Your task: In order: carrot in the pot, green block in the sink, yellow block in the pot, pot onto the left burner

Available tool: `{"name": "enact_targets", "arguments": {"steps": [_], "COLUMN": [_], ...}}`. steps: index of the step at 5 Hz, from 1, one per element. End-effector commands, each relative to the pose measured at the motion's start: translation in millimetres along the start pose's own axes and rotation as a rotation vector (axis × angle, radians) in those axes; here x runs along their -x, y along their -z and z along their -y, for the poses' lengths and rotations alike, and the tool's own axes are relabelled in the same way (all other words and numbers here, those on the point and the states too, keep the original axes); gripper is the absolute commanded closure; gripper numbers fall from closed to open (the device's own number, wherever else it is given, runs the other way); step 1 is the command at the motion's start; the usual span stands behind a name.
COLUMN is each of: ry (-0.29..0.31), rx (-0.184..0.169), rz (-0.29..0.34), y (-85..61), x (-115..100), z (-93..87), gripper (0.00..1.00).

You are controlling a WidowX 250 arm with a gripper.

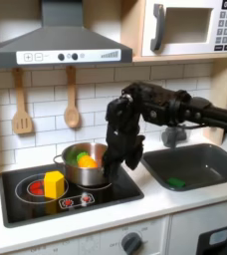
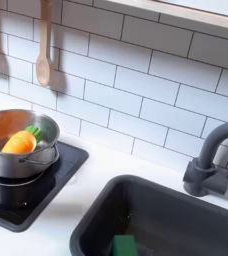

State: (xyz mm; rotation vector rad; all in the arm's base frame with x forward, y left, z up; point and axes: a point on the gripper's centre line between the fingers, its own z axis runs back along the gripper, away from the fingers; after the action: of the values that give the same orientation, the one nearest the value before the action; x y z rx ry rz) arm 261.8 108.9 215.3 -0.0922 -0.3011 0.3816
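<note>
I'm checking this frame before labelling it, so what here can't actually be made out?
- Gripper, first exterior view: dark against the pot; jaws open or shut is unclear.
- Green block, second exterior view: cut off by the bottom edge, inside the sink.
- Green block, first exterior view: too small and blurred to see its shape.
- Carrot, first exterior view: partly hidden by the pot's rim.

The pot (image 2: 16,150) is shiny metal. The stove (image 1: 81,199) is smooth, glossy black. The sink (image 2: 176,215) looks dull dark grey. The spoons (image 1: 72,98) look like wood. The wall tiles (image 2: 146,90) are smooth, white and a bit shiny.
</note>
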Motion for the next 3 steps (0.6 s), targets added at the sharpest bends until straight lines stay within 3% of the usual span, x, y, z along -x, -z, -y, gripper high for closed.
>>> {"name": "enact_targets", "arguments": {"steps": [1, 3], "ry": [0.0, -0.035], "rx": [0.0, -0.005], "rz": [-0.001, 0.021], "y": [-0.1, -0.1], "x": [0, -11], "z": [-0.4, -5.0], "gripper": [0.0, 0.0]}}
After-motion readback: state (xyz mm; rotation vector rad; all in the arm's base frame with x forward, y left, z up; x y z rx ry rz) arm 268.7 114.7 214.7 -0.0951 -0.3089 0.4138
